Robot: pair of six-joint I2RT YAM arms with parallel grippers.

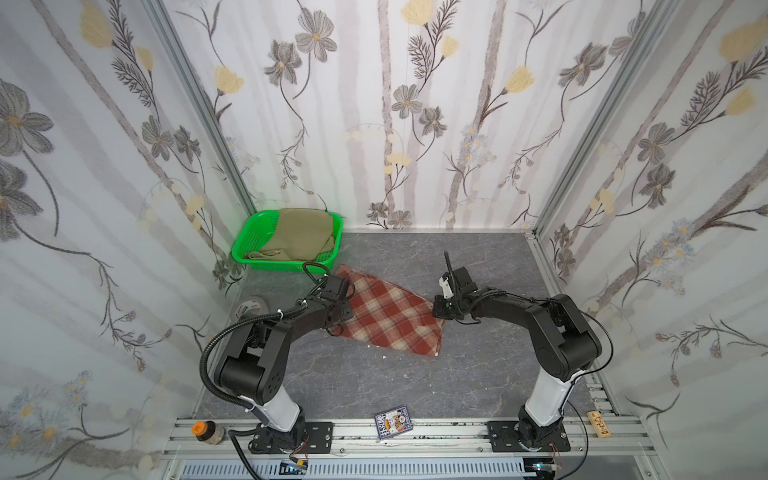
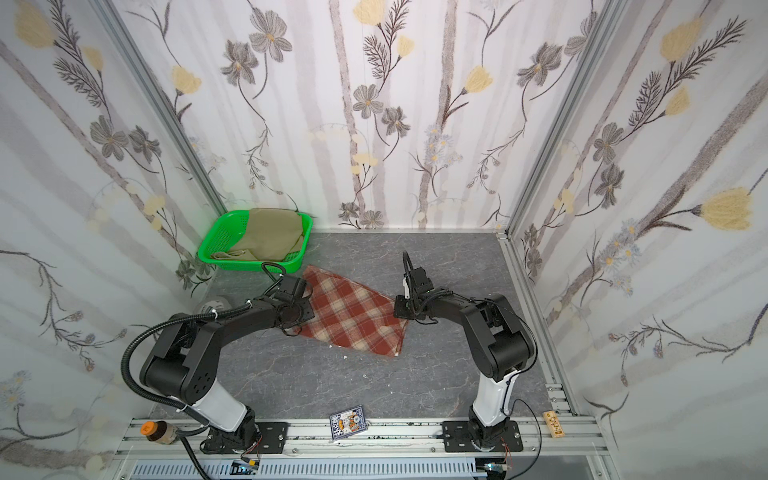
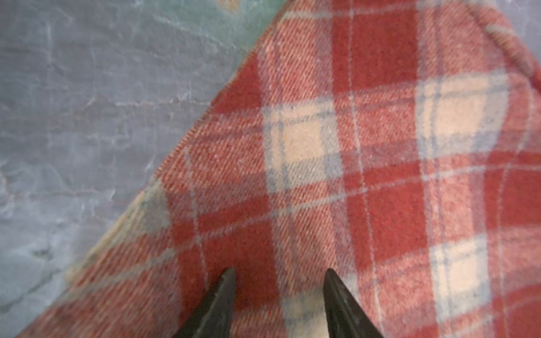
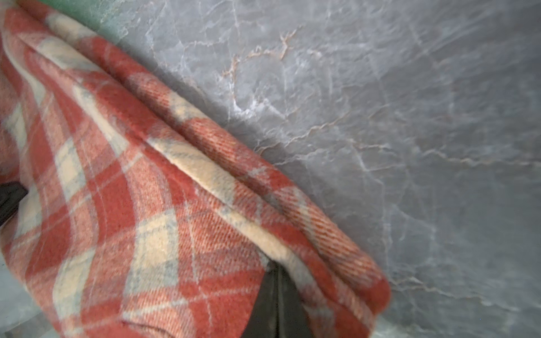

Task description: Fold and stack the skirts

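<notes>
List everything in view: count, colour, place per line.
fuzzy red, rust and cream plaid skirt: 1, red-cream, spread mid-table.
plain khaki-olive cloth skirt: 1, khaki, bunched in basket.
green perforated plastic basket: 1, green, back-left table corner.
grey ring-shaped roll: 1, grey, table, behind left arm.
orange-capped brown bottle: 1, brown, front rail, left.
blue printed card pack: 1, blue, front rail, middle.
small tan wooden block: 1, tan, front rail, right.
grey marbled tabletop: 1, grey, under skirt and basket.
left claw: 1, black, open over plaid skirt.
right claw: 1, black, shut on plaid skirt's edge.
</notes>
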